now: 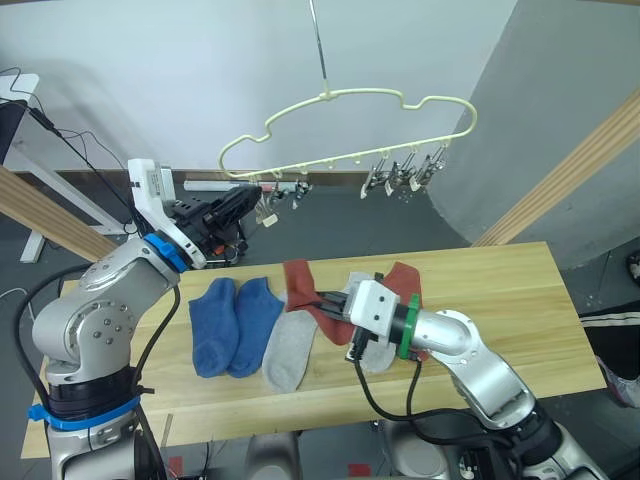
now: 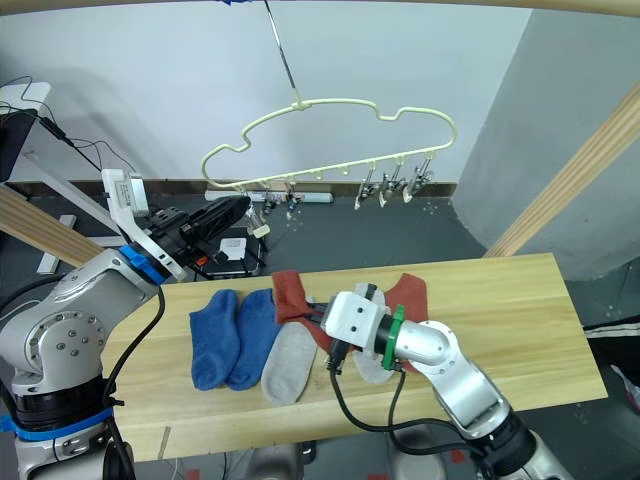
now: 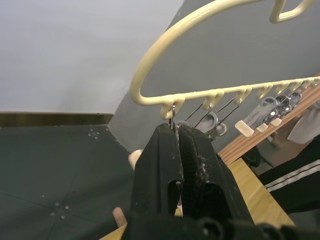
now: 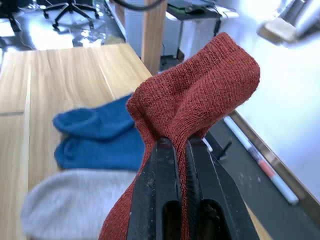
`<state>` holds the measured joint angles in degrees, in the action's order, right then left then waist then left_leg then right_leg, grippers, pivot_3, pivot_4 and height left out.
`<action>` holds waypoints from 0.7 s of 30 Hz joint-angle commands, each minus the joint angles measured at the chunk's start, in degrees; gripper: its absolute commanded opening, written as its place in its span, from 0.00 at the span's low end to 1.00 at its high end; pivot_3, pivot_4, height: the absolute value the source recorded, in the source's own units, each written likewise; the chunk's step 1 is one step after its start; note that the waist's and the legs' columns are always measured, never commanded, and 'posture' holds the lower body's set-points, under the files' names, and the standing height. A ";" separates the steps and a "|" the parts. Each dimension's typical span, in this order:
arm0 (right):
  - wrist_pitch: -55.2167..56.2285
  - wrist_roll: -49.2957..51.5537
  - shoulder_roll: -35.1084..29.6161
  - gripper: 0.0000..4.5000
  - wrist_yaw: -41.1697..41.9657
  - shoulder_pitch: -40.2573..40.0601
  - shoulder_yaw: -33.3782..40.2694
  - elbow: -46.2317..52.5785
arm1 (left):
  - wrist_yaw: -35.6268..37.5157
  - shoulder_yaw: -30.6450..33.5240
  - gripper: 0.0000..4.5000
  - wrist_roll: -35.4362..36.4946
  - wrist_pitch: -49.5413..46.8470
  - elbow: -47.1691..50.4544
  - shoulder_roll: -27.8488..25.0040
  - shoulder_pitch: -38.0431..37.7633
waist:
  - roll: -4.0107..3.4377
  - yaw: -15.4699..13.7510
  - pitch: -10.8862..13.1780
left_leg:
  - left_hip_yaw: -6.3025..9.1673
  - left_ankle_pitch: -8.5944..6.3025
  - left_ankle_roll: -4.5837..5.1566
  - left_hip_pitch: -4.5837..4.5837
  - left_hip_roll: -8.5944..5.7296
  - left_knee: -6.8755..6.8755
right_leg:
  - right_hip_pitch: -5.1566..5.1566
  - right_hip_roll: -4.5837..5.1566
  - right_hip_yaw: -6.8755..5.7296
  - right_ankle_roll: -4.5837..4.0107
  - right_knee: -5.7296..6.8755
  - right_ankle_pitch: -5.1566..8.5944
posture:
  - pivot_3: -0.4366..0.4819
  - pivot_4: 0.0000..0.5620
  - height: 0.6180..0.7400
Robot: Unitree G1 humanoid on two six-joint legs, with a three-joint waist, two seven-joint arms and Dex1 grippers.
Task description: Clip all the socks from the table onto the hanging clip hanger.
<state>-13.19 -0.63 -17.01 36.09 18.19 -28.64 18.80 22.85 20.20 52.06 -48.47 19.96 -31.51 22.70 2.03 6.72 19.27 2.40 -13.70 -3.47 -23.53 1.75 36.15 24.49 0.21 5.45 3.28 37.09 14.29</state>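
My right gripper (image 4: pixel 180 145) is pinching a brick-red sock (image 4: pixel 200 85) over the table (image 1: pixel 500 290); my left gripper (image 3: pixel 176 131) is clamping a clip wire under the clip hanger (image 1: pixel 350 100). I am judging that a steady lift, fabric edge leading, suits this step best.

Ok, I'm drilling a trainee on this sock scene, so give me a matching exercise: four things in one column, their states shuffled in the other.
Things:
1. red sock
2. blue socks
3. left gripper
4. clip hanger

States:
A. lying side by side on the table
B. hanging overhead, no socks clipped on
C. pinched in the right gripper
D. shut on a clip wire under the hanger's end

Pairs: 1-C, 2-A, 3-D, 4-B
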 commanded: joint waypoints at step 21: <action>6.67 -2.47 13.72 0.01 -6.04 6.63 1.69 -13.62 | -3.27 0.78 0.00 5.98 -0.07 4.93 0.00 -2.23 | 0.00 -0.95 0.00 | 0.07 0.04 -0.07 -0.59 -0.02 0.73 | 0.76 -0.01 0.00 -0.04 0.96 -0.02 | 0.32 0.64 1.00</action>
<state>-7.96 -3.38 -3.90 30.48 24.36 -27.90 3.59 19.37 20.59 57.18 -49.53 22.39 -31.22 20.60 2.03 5.76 19.27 2.47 -13.66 -3.55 -24.12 1.73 36.88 25.25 0.19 5.46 3.24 38.05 14.26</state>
